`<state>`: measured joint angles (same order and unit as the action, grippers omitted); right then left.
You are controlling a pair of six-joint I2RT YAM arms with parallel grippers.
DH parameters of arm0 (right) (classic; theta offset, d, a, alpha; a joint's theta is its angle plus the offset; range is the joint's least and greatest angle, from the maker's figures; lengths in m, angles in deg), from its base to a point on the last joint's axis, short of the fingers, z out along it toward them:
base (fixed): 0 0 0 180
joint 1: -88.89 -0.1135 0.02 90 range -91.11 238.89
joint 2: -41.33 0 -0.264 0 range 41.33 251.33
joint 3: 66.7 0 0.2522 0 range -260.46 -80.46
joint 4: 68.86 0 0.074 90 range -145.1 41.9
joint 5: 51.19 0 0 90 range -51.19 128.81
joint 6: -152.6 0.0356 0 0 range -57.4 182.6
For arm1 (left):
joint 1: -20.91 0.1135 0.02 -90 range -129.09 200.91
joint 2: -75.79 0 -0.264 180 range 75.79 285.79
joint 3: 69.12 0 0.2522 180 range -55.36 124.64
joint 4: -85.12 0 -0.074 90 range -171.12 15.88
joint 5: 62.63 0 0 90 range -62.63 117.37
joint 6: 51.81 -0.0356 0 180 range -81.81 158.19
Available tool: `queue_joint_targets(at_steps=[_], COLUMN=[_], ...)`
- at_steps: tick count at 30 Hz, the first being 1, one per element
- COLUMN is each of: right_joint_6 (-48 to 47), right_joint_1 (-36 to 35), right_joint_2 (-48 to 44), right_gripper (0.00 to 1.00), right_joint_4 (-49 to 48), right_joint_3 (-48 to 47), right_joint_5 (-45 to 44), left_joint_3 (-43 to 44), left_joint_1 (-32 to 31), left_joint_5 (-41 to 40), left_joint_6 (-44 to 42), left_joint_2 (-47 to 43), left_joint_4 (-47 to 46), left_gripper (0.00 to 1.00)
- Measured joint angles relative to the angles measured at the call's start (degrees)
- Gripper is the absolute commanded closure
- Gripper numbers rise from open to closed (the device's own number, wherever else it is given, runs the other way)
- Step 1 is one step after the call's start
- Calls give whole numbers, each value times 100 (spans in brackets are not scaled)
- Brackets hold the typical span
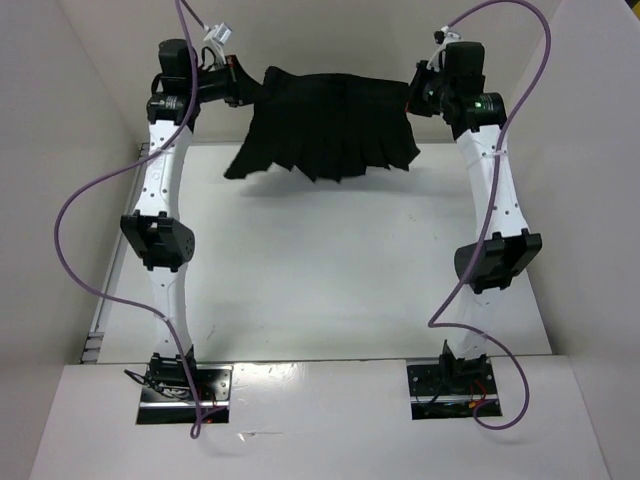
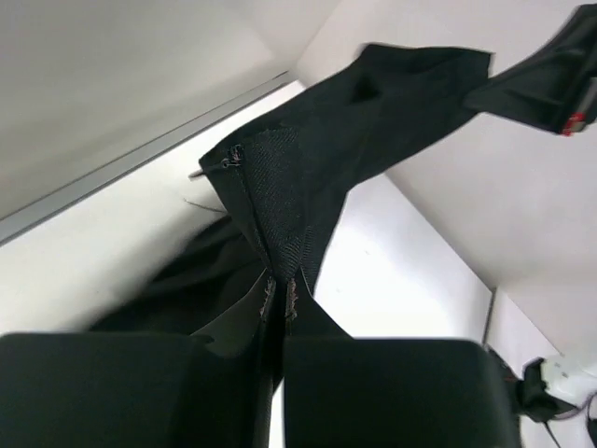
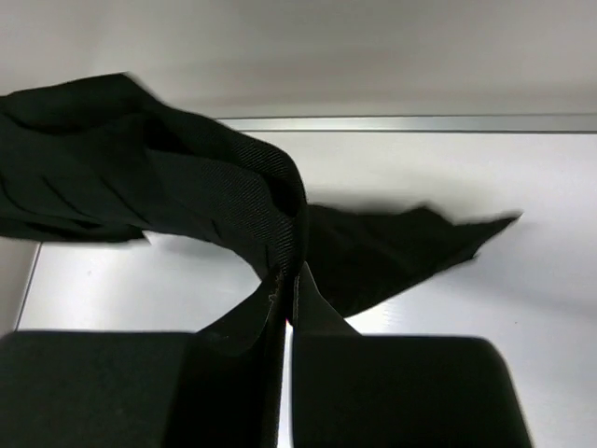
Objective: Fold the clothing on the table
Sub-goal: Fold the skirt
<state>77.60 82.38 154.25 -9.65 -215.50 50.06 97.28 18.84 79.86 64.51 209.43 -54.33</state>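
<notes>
So at this moment the skirt (image 1: 330,125) was up in the air, stretched out between both arms above the far half of the table (image 1: 330,290). The left gripper (image 1: 240,88) had one end of the waistband (image 1: 335,80) pinched and the right gripper (image 1: 415,95) had the other end, so the band ran nearly straight across between them with just a little sag. The rest of the fabric hung down and flared out, and the hem (image 1: 320,172) looked jagged, with its left corner sticking out lower and further left than the rest. Honestly couldn't tell from above whether that corner was brushing the table or just hanging over it.

Left wrist cam: jaws were clamped right down on the cloth, and a stitched, folded edge rose up from between the fingers, with the skirt running off toward the other arm. Right wrist cam: same deal, jaws squeezed together on the ribbed band, which curved up and away to the left. Purple cables (image 1: 80,230) looped loose off both arms
</notes>
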Motion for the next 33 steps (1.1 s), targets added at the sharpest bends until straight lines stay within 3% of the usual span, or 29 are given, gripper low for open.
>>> queue_joint_targets(at_steps=[4,7,10,16,19,22,25,29,33], right_joint_6=[-57,-81,-92,-2,87,190,256,251,197], right_joint_1=[-221,-299,-350,-463,-487,-518,-549,-562,-483], right_joint_2=[-212,-514,-1156,-3348,-4478,-5342,-5875,-5545,-4225], right_gripper=[100,100,100,100,100,100,100,100,100], right_joint_4=[400,669,767,787,824,859,870,584,26], right_joint_3=[-181,-92,435,2159,2658,3093,3359,3707,4059], right_joint_5=[-83,-101,-105,20,219,332,337,284,275], left_joint_3=[-166,-826,-2028,-4631,-5761,-6297,-6306,-6161,-6135], left_joint_1=[0,0,7,68,96,107,131,151,208], left_joint_5=[90,127,131,151,179,221,313,431,402], left_joint_6=[2,2,28,275,413,540,557,549,516], left_joint_2=[-503,-1010,-1735,-3832,-5311,-6605,-7300,-6953,-5261], left_joint_4=[203,345,247,-50,-260,-289,-455,-820,-1069], left_gripper=[100,100,100,100,100,99,99,99,99])
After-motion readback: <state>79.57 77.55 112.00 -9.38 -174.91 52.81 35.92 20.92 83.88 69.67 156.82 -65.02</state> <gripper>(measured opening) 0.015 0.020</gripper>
